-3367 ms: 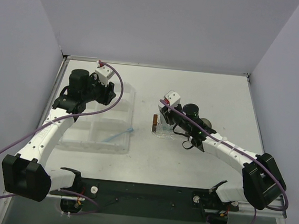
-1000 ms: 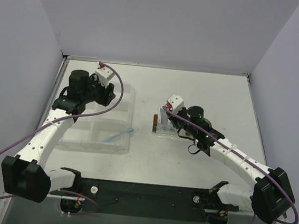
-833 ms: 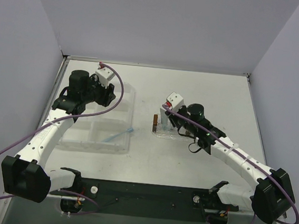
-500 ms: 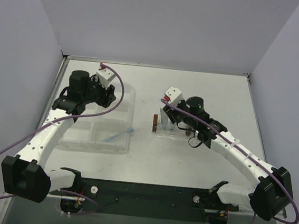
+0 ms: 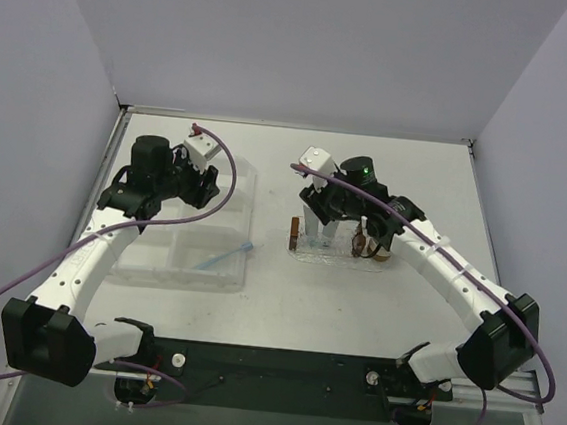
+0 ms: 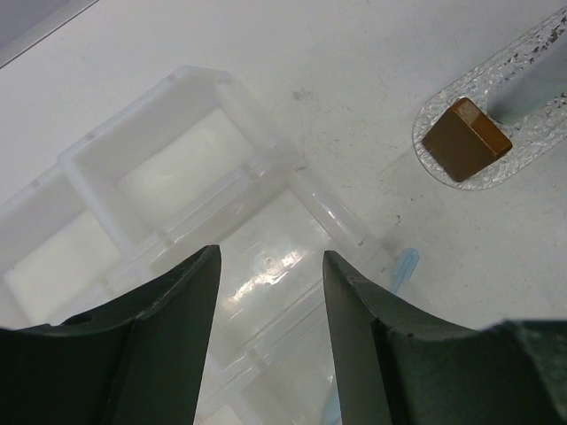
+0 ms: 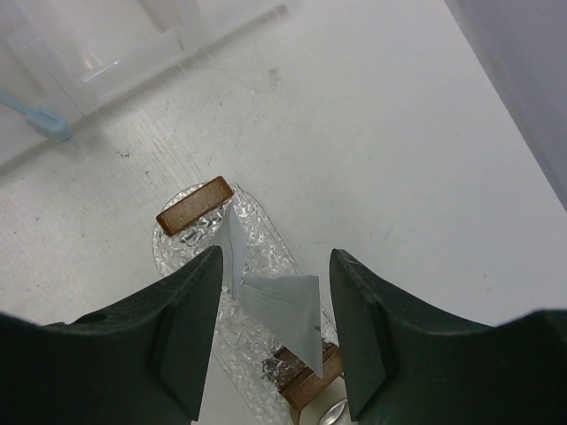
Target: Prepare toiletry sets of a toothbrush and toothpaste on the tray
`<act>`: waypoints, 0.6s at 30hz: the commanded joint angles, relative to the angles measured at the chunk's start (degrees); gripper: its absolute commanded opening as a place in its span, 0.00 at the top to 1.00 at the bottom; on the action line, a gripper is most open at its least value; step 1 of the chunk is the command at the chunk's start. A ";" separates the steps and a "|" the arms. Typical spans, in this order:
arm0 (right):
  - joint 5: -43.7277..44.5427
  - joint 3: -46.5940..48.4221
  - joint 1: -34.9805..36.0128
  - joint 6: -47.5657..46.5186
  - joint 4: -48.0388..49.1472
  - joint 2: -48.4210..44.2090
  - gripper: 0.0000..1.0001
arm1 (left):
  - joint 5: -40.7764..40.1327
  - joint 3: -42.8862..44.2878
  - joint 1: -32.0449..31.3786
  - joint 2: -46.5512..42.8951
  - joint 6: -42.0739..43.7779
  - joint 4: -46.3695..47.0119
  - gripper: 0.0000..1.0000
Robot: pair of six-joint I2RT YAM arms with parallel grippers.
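Note:
Two pale grey toothpaste tubes (image 7: 288,310) (image 5: 314,232) stand on end, crimped ends up, on the clear bumpy oval tray (image 7: 182,252) (image 5: 344,260). My right gripper (image 7: 275,258) (image 5: 321,218) hangs open just above them, one finger on each side, touching neither. The light-blue toothbrush (image 5: 224,258) lies across the front right edge of the clear box; its head (image 6: 403,263) shows in the left wrist view and also the right wrist view (image 7: 40,121). Over the box's back compartments my left gripper (image 6: 270,257) (image 5: 206,188) is open and holds nothing.
The clear compartment box (image 5: 180,268) (image 6: 133,168) fills the left half of the table. Brown blocks (image 7: 193,204) (image 6: 466,138) sit at both ends of the tray. A round jar (image 5: 380,250) and a metal cup's rim (image 7: 326,416) stand by the tray's right end.
My right gripper has opened, let go of a tube on the tray, then lifted and drawn back toward the far side. The left arm has hardly moved.

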 commanded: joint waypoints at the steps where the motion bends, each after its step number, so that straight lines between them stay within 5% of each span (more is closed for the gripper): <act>1: -0.97 4.71 0.22 -0.82 -7.35 3.43 0.53 | 1.53 0.09 0.39 -1.93 1.69 0.24 0.40; 18: -2.11 6.30 0.75 -0.12 -7.28 9.85 0.55 | 1.35 -2.02 0.47 -2.28 2.31 1.12 0.40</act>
